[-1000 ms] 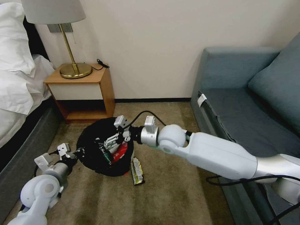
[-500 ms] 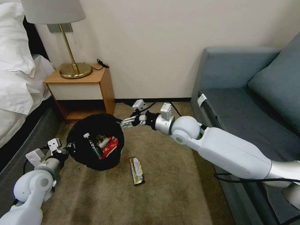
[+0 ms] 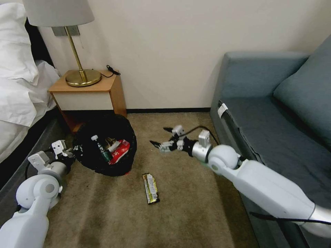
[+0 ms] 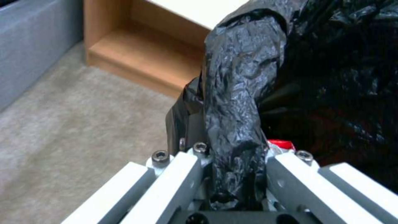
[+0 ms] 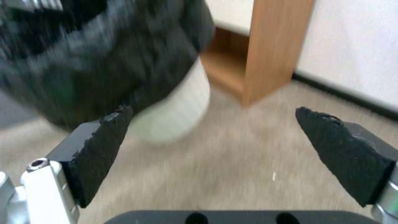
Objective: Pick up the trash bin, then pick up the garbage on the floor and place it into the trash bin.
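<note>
The trash bin (image 3: 90,156), wrapped in a glossy black bag, hangs tilted in front of the nightstand. My left gripper (image 3: 73,150) is shut on its wrinkled rim (image 4: 236,102). Inside lie garbage pieces: a red-and-white packet (image 3: 119,151), a clear green-labelled bottle (image 3: 100,146) and a brown scrap (image 3: 110,141). A dark gold-printed wrapper (image 3: 150,188) lies flat on the carpet to the bin's right. My right gripper (image 3: 160,136) hovers open and empty over the carpet between bin and sofa. In the right wrist view its black pads (image 5: 104,146) frame bare carpet, with the bin (image 5: 104,62) beyond.
A wooden nightstand (image 3: 90,100) with a brass lamp (image 3: 81,74) stands against the wall behind the bin. The bed (image 3: 20,103) borders the left, the blue-grey sofa (image 3: 269,113) the right. Open carpet (image 3: 186,213) spreads around the wrapper.
My right gripper left the red-and-white packet in the bin, pulled out and swung right toward the sofa, open. The left arm carried the bin a little left and back.
</note>
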You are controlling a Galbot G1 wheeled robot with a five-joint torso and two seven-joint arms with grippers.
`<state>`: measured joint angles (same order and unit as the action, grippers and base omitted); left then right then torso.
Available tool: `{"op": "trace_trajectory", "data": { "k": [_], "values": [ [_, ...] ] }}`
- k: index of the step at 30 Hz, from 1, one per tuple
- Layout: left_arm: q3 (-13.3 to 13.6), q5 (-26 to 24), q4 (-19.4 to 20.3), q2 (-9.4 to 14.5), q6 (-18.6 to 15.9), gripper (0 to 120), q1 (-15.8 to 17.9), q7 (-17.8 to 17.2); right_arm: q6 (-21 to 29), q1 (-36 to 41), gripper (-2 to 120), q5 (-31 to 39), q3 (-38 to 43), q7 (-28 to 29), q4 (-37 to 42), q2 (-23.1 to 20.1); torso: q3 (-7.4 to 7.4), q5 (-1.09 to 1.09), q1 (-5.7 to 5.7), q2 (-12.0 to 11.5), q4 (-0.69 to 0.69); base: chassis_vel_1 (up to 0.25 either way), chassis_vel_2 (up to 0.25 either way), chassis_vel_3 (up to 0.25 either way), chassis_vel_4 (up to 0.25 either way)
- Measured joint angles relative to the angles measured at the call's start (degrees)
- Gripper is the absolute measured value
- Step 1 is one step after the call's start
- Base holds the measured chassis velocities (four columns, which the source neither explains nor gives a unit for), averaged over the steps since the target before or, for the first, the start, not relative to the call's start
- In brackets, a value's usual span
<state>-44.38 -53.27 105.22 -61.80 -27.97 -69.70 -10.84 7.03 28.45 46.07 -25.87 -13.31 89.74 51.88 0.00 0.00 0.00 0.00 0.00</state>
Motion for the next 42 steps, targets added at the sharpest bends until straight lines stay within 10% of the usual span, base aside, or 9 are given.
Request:
{"op": "trace_trajectory", "data": {
  "k": [32, 42],
  "values": [
    [0.19, 3.51, -4.68, 1.65, 1.28, 2, -2.42, 3.99, 9.48, -6.83, 100, -6.52, -16.66, -5.37, -21.07, 9.49, 0.0, -0.01, 0.0, 0.01, 0.01, 0.0, 0.0, 0.0, 0.0],
    [0.2, 2.92, -4.28, 1.38, 1.33, 2, -2.82, 4.32, 15.14, -5.91, 100, 2.94, -18.07, -6.33, -28.3, 15.35, 0.0, -0.02, 0.0, 0.01, 0.0, 0.0, 0.0, 0.0, 0.0]
  ]
}}
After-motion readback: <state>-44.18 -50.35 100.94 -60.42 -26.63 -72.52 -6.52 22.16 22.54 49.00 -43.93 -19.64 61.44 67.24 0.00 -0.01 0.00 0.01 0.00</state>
